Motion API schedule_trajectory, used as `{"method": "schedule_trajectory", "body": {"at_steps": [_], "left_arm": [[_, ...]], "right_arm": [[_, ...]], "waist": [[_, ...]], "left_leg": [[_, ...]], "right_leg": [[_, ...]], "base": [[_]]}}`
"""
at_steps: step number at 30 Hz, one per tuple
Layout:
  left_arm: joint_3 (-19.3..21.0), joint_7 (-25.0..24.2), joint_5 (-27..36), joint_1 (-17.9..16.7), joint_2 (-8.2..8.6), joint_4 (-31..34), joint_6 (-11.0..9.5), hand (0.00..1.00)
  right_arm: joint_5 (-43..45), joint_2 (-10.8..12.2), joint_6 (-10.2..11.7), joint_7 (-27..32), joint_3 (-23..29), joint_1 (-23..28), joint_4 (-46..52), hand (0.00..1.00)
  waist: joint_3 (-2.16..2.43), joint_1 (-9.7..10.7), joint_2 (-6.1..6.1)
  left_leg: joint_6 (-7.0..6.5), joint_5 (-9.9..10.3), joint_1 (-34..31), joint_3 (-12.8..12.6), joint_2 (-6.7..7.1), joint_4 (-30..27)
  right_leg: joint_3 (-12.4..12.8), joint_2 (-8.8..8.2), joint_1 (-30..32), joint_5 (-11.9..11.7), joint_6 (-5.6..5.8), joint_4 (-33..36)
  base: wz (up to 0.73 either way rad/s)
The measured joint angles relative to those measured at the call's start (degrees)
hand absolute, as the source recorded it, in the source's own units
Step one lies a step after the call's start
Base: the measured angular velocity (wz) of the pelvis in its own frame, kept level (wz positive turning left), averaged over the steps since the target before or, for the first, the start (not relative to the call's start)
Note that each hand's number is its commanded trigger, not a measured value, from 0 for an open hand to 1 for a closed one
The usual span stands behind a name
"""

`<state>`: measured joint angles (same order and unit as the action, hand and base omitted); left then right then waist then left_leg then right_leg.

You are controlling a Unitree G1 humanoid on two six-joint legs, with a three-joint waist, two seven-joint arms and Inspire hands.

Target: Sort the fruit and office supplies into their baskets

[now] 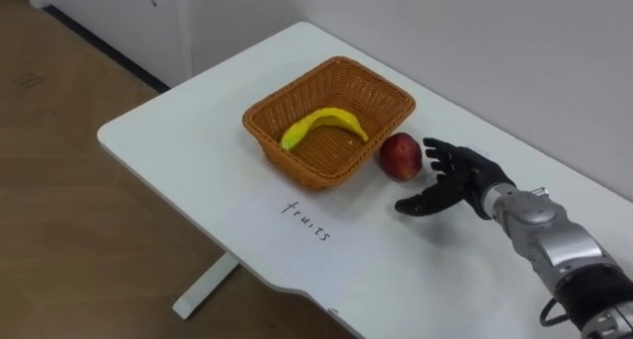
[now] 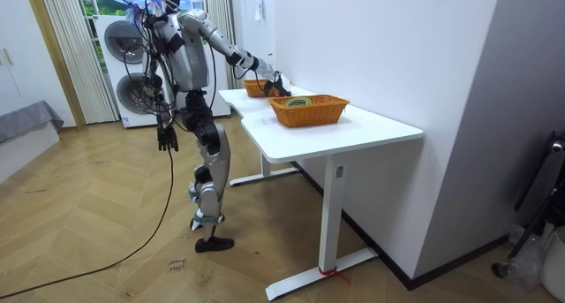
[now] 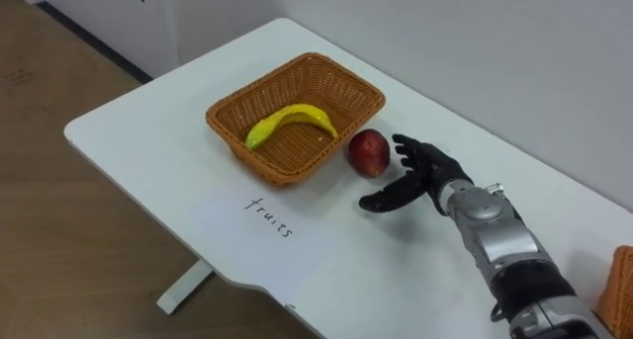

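Wicker basket (image 1: 293, 164): woven orange-brown cane, rectangular with rounded corners and sloping walls, standing on the far-left part of the tabletop
Banana (image 1: 321, 125): smooth yellow, curved, lying inside the basket across its floor, arch upward
Apple (image 1: 401, 155): round, glossy, red with a paler patch, on the bare tabletop just beside the basket's right corner and outside it
Right hand (image 1: 457, 181): black, fingers straight and spread, thumb held apart below them, gripping nothing; it rests low over the tabletop just right of the apple with the fingertips close by the fruit, and whether they touch it cannot be told
Right forearm: smooth silver-grey metal, coming in from the lower right
Table (image 1: 188, 156): flat matt white top with rounded corners on a white metal leg
Handwritten word (image 1: 307, 221): thin dark pen strokes on the tabletop in front of the basket
Second basket (image 2: 309, 114): same woven cane, on the nearer white table in the room view, well apart from the first, with something coloured inside that is too small to make out
Left hand (image 2: 167, 137): dark, hanging beside the robot's thigh; open or closed cannot be told
Stance: upright on the wooden plank floor at the table's edge, right arm stretched out over the top
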<state>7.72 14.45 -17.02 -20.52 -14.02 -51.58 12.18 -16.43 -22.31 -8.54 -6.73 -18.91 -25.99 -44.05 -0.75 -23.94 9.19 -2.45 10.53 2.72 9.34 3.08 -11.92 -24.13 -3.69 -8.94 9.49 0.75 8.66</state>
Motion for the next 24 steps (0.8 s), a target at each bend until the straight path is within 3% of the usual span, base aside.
{"method": "schedule_trajectory", "body": {"at_steps": [24], "left_arm": [[-0.26,0.13,0.05,-0.27,-0.04,-0.05,-0.03,0.00]], "right_arm": [[-1.64,0.07,0.46,1.07,-0.11,-0.04,-0.56,0.00]], "waist": [[-0.17,-0.21,0.43]], "left_leg": [[-0.06,-0.02,-0.25,0.16,0.29,-0.01]], "right_leg": [[-0.24,-0.23,0.15,0.00,0.01,0.01]], "base": [[0.00]]}}
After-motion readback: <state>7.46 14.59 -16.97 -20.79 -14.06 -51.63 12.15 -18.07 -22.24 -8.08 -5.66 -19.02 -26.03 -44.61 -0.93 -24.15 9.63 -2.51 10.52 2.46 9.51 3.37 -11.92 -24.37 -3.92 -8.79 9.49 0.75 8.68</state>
